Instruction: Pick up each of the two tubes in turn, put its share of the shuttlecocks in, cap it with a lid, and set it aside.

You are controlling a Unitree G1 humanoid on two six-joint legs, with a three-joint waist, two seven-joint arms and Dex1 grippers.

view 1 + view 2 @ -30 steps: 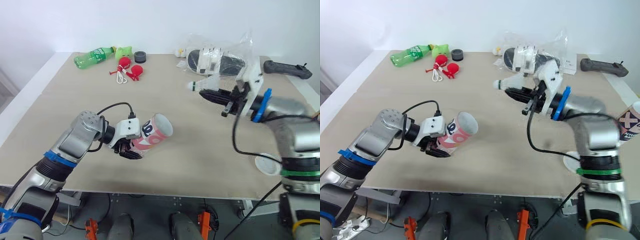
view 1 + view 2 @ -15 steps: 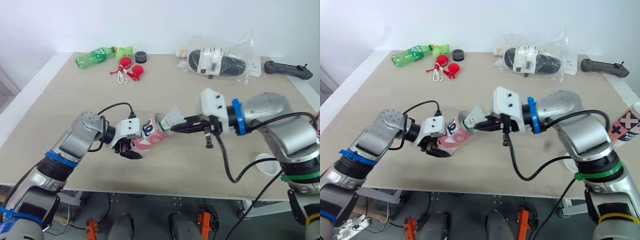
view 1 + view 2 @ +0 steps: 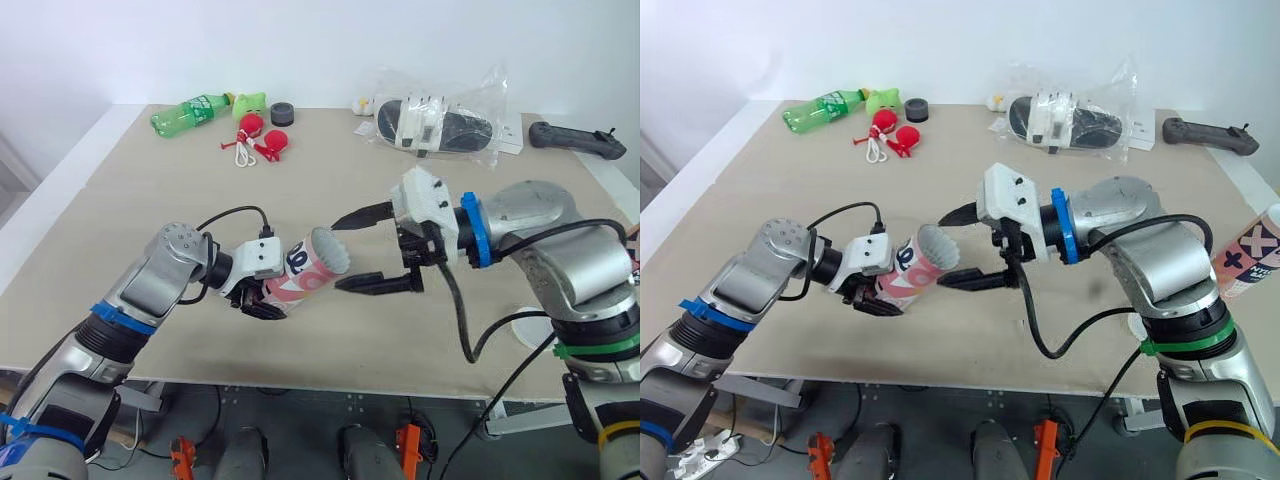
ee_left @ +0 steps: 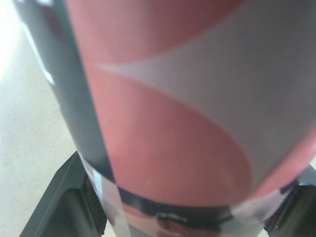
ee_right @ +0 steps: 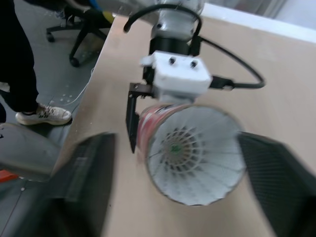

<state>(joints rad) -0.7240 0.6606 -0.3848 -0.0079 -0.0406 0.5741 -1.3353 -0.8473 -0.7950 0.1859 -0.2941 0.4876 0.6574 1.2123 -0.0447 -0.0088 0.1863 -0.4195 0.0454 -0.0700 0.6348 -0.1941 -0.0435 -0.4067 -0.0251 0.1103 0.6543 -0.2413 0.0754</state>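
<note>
Your left gripper (image 3: 262, 297) stays clamped on the pink-and-white tube (image 3: 305, 272), tilted just above the table (image 3: 150, 200). Your right gripper (image 3: 343, 254) has let go: its fingers now stand apart at the tube's mouth, and the shuttlecock (image 5: 185, 150) it held there sits inside. That one looks loaded.

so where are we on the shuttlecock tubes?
Done: one shuttlecock sits inside the first tube.
In hand: the left gripper is shut on that tube, held tilted above the table; the right gripper is open at the tube's mouth, holding nothing.
Left: the tube has no cap yet; a white lid lies on the table. The second tube is not yet picked up.
</note>
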